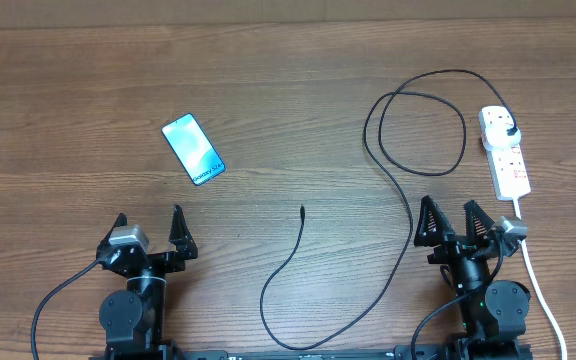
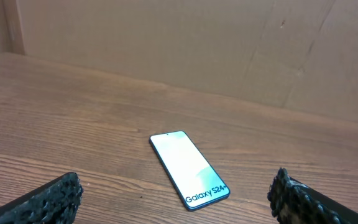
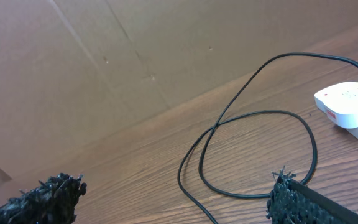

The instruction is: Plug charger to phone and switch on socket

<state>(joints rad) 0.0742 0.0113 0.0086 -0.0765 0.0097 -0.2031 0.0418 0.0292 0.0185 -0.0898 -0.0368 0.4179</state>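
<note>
Charger (image 1: 409, 215): its white plug (image 1: 508, 125) sits in the far outlet of the white power strip (image 1: 505, 152) at the right of the table (image 1: 68, 90). The cable loops, then ends in a free connector tip (image 1: 302, 208), well apart from the lit Galaxy phone (image 1: 193, 149), which lies screen up ahead of the left gripper (image 1: 149, 216). We find it and the right gripper (image 1: 449, 205) spread wide and empty. We judge the plugging-in not yet begun. The next move calls for pinching the tip and aligning it to the phone's port.
</note>
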